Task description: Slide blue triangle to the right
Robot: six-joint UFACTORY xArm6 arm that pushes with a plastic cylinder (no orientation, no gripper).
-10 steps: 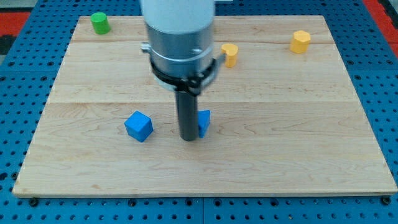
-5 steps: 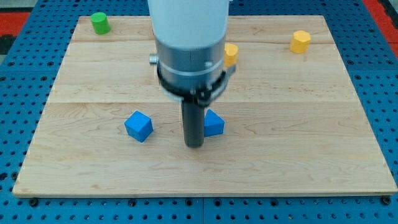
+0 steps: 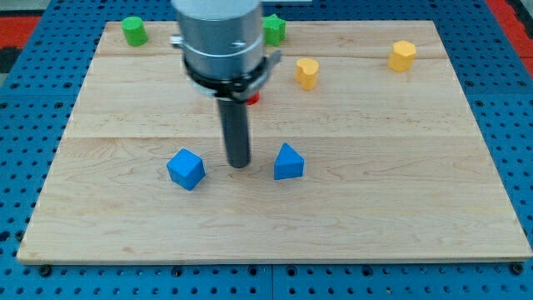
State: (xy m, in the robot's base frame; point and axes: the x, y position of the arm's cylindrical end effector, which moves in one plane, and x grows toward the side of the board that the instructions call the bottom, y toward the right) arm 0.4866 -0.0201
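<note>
The blue triangle (image 3: 288, 162) lies on the wooden board (image 3: 375, 183), a little below the middle. My tip (image 3: 239, 164) rests on the board to the left of the blue triangle, with a clear gap between them. A blue cube (image 3: 185, 168) lies to the left of my tip, also apart from it. My tip stands between the two blue blocks.
A green cylinder (image 3: 133, 30) sits at the board's top left. A green block (image 3: 273, 28) shows at the top, partly behind the arm. A yellow heart-shaped block and a yellow hexagonal block (image 3: 402, 55) lie toward the top right. A red block (image 3: 251, 98) peeks out behind the rod.
The blue triangle moved a little to the right. My tip then drew back to the left and slightly up, leaving a gap beside the triangle.
</note>
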